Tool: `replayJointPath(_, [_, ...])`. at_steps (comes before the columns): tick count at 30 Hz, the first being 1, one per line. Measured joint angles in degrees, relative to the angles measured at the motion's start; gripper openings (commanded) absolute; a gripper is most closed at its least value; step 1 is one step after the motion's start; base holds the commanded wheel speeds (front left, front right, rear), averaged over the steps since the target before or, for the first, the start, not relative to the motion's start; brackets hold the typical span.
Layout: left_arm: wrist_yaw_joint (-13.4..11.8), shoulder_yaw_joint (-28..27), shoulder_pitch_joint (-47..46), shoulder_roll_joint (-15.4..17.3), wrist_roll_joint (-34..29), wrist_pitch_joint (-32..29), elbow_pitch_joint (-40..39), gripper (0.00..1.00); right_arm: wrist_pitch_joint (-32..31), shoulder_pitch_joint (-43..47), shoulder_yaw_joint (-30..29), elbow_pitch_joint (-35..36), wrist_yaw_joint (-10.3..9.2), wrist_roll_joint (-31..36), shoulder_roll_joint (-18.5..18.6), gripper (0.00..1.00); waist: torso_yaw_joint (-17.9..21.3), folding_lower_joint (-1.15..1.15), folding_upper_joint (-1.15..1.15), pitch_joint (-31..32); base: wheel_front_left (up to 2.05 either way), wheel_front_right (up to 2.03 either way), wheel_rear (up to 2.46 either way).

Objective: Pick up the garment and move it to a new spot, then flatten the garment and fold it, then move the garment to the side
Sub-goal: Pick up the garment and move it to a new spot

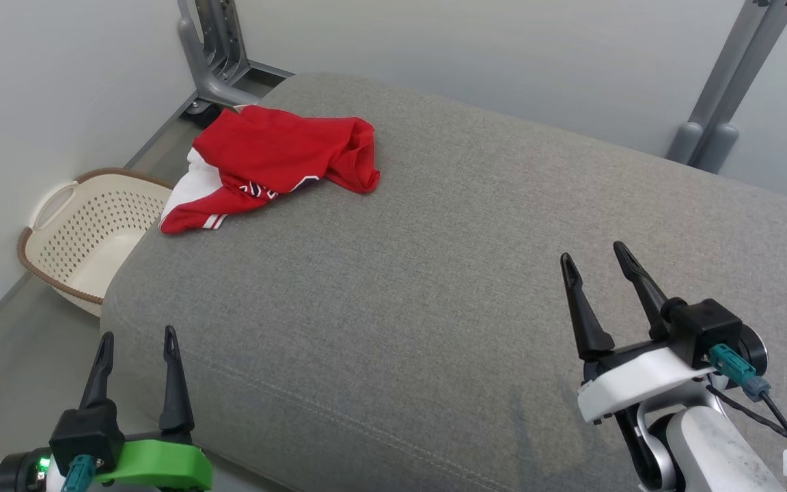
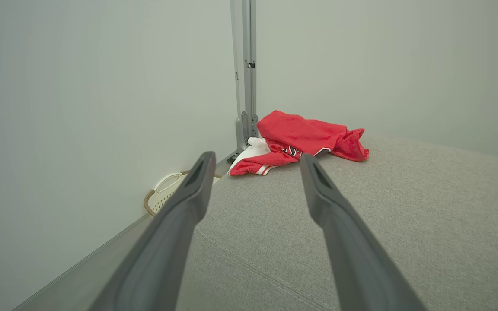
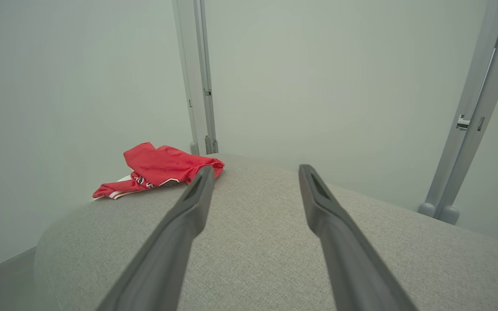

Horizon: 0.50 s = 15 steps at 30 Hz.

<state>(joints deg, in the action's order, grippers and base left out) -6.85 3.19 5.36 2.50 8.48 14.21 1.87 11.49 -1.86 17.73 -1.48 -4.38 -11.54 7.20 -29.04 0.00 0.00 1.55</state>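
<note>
A red garment (image 1: 277,160) with white trim lies crumpled at the far left corner of the grey upholstered surface (image 1: 434,287). It also lies ahead of the fingers in the left wrist view, garment (image 2: 301,138), and off to the left in the right wrist view, garment (image 3: 158,168). My left gripper (image 1: 137,342) hovers open at the near left edge of the surface, far from the garment. My right gripper (image 1: 595,263) stands open over the near right part, with nothing between its fingers.
A cream perforated laundry basket (image 1: 86,232) sits on the floor left of the surface, against the wall. Grey metal frame legs (image 1: 212,55) rise behind the far left corner, and another pair (image 1: 714,130) at the far right.
</note>
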Motion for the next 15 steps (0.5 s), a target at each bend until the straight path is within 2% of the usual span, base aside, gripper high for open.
replayJointPath(15, [0.0, 2.1, -1.7, 0.0, 0.8, -0.9, 1.1, 1.00, -2.8, -2.5, -1.8, 1.7, -0.26, 1.6, 2.5, 1.00, -0.7, 0.00, 0.00, -3.9, 0.00, 0.00, 0.00])
